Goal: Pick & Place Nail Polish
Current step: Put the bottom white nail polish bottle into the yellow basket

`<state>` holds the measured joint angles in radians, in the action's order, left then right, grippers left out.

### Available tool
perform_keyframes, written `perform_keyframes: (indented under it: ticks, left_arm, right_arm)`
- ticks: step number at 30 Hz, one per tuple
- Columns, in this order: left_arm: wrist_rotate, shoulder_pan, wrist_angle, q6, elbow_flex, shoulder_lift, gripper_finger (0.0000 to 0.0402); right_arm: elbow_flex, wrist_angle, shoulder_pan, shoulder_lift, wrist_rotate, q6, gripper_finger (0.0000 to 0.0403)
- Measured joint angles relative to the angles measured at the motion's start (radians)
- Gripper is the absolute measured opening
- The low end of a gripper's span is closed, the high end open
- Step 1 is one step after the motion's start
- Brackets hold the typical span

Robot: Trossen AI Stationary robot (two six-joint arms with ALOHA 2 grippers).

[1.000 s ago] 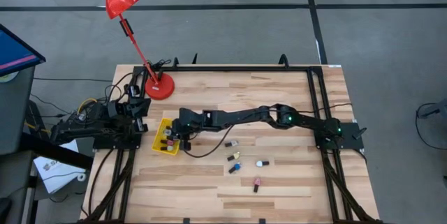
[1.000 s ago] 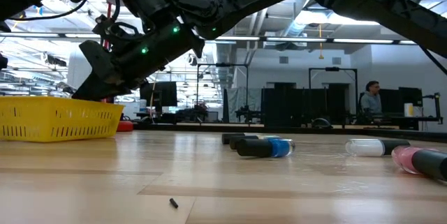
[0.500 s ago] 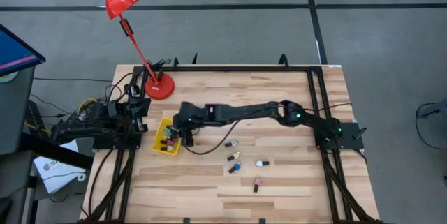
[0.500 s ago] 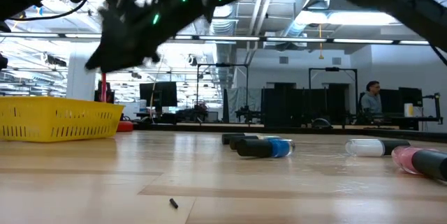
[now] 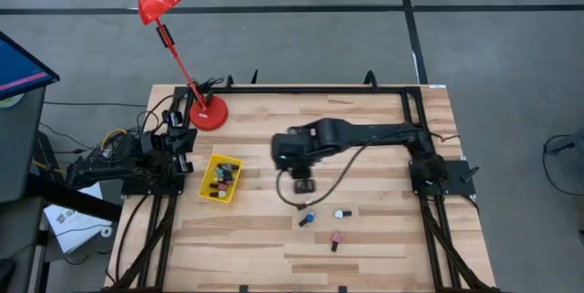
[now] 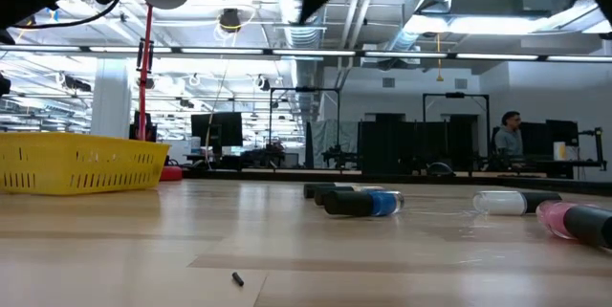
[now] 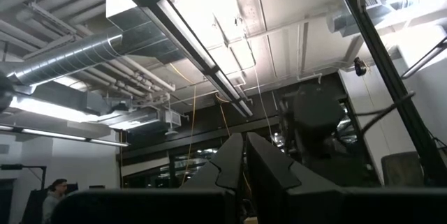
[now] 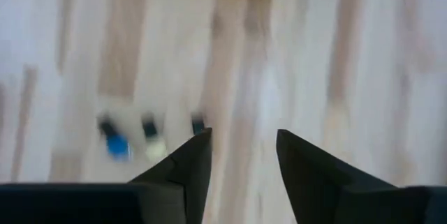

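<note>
While the left gripper (image 7: 244, 158) sits parked with fingers together at 9 o'clock, the bin (image 5: 229, 160) holds several bottles. Right gripper (image 5: 301, 183), fingers apart and empty, hangs mid-table; loose bottles (image 5: 308, 216) lie at its 6 o'clock. Suggest descending square over one cap, then closing.

High view evenly lit, soft shadows under the right arm on the worktop (image 5: 365, 229). Low view: ceiling strip lights (image 6: 449, 22) glare, worktop foreground soft, dark arm smear at top is motion-blurred. Left wrist view backlit by a ceiling light panel (image 7: 230, 15), tool fingers (image 7: 262, 165) silhouetted. Right wrist view heavily motion-blurred, washed-out bright; nail polish (image 8: 115, 144) just smudges.
</note>
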<state>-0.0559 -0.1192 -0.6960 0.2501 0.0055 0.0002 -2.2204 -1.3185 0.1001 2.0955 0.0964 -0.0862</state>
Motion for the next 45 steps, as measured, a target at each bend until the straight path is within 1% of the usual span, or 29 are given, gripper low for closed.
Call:
perform_keyframes:
  ticks: [4,6,9,12,16,19,21,24,28,30,33,40,45]
  left_arm:
    - [0.0,0.0,0.0,0.0,0.0,0.0,0.0014]
    - [0.0,0.0,0.0,0.0,0.0,0.0,0.0014]
    - [0.0,0.0,0.0,0.0,0.0,0.0,0.0014]
    - [0.0,0.0,0.0,0.0,0.0,0.0,0.0014]
    - [0.0,0.0,0.0,0.0,0.0,0.0,0.0014]
    - [0.0,0.0,0.0,0.0,0.0,0.0,0.0014]
    - [0.0,0.0,-0.001,0.0,0.0,0.0,0.0014]
    - [0.0,0.0,-0.001,0.0,0.0,0.0,0.0014]
    - [0.0,0.0,-0.001,0.0,0.0,0.0,0.0014]
    - [0.0,0.0,0.0,0.0,0.0,0.0,0.0014]
    - [0.0,0.0,0.0,0.0,0.0,0.0,0.0014]
    - [0.0,0.0,-0.001,0.0,0.0,0.0,0.0014]
    - [0.0,0.0,-0.001,0.0,0.0,0.0,0.0014]
  right_arm:
    - [0.007,-0.178,0.054,-0.085,0.094,0.101,0.0134]
    - [0.053,-0.207,0.087,-0.143,0.126,0.148,0.0129]
    - [0.18,-0.213,0.14,-0.258,0.177,0.237,0.0124]
    - [0.371,-0.183,0.198,-0.405,0.243,0.371,0.0124]
    - [0.697,-0.025,0.277,-0.614,0.322,0.568,0.0141]
    - [0.947,0.15,0.331,-0.749,0.324,0.695,0.0168]
    - [1.105,0.282,0.364,-0.813,0.317,0.764,0.0188]
    - [1.299,0.506,0.405,-0.86,0.292,0.819,0.0216]
    - [1.492,0.836,0.44,-0.839,0.291,0.834,0.0235]
    - [1.558,0.985,0.452,-0.8,0.294,0.811,0.0236]
    - [1.615,1.173,0.463,-0.718,0.3,0.744,0.023]
    - [1.622,1.424,0.456,-0.506,0.302,0.577,0.0214]
    - [1.621,1.474,0.44,-0.399,0.303,0.559,0.0208]
